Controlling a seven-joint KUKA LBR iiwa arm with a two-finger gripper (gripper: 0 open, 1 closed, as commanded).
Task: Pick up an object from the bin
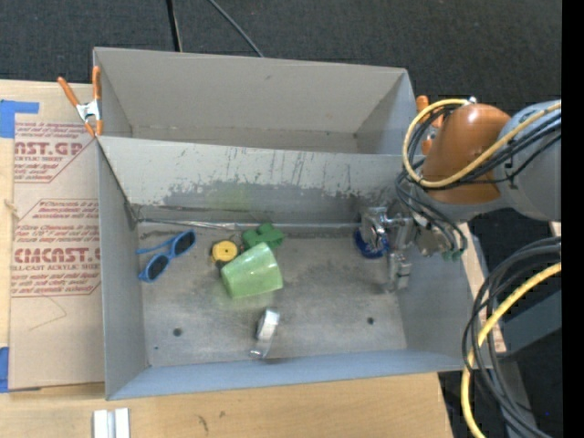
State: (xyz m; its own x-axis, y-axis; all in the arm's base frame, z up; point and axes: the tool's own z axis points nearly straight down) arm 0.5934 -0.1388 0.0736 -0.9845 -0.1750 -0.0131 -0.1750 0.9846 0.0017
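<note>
The gripper (398, 276) hangs low in the bin (328, 322), close to the right wall, the side where the arm comes in. It points down at the grey floor. I cannot tell if it is open or shut, and I see nothing held in it.

Just beside the gripper, on the side away from the arm, is a small blue thing (369, 244). It sits where the floor meets the back wall, near the back right corner. The metal of the gripper hides part of it. It looks short and round, so I cannot tell which way it points or which way is its long way.

The floor around the gripper is bare.

The other things lie well apart from the gripper, nearer the left wall. A light green cup (251, 273) lies tipped on its side near the middle of the floor. A dark green block (263, 236) touches it on the back wall side. A little yellow round thing (224, 251) sits just beside the cup. Blue toy sunglasses (165, 255) lie close to the left wall, and their long way slants up toward the back wall. A small silver thing (265, 325) lies near the front edge.
</note>
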